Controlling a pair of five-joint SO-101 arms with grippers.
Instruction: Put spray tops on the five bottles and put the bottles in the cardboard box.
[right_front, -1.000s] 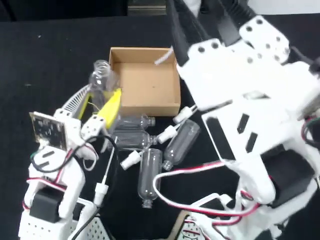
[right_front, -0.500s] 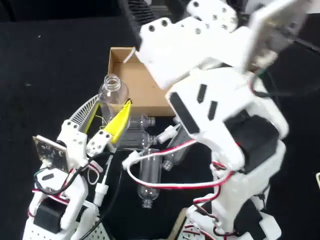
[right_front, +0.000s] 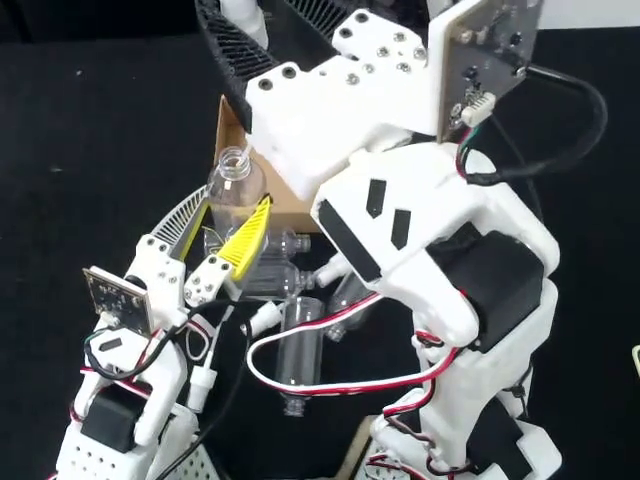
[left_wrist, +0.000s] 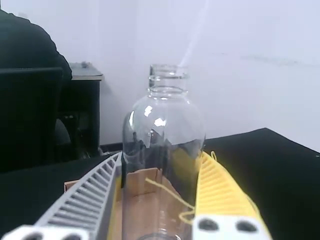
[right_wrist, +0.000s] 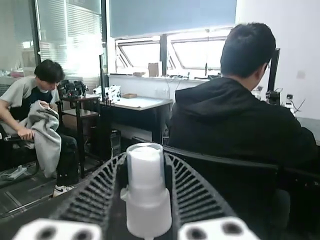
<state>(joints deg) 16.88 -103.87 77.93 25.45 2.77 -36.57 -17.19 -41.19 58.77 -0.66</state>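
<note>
My left gripper (right_front: 233, 208) is shut on a clear, uncapped bottle (right_front: 233, 183), held upright by the near left corner of the cardboard box (right_front: 225, 127). The left wrist view has the bottle (left_wrist: 162, 165) between a grey finger (left_wrist: 85, 205) and a yellow one (left_wrist: 220, 195). My right gripper (right_front: 248, 25) is high above the box's far side, shut on a white spray top (right_front: 245, 12). In the right wrist view the spray top (right_wrist: 146, 190) stands between black ribbed fingers (right_wrist: 95, 197). Four bare bottles (right_front: 300, 345) lie on the table in front of the box.
Loose spray tops lie among the lying bottles, one (right_front: 335, 266) by the box front, another (right_front: 264, 318) beside them and a third (right_front: 205, 380) with a long tube near the left arm's base. The right arm's white body (right_front: 420, 240) covers most of the box and the table's right half.
The right arm has swung left across the box with the spray top. The left gripper has carried the bottle slightly right.
</note>
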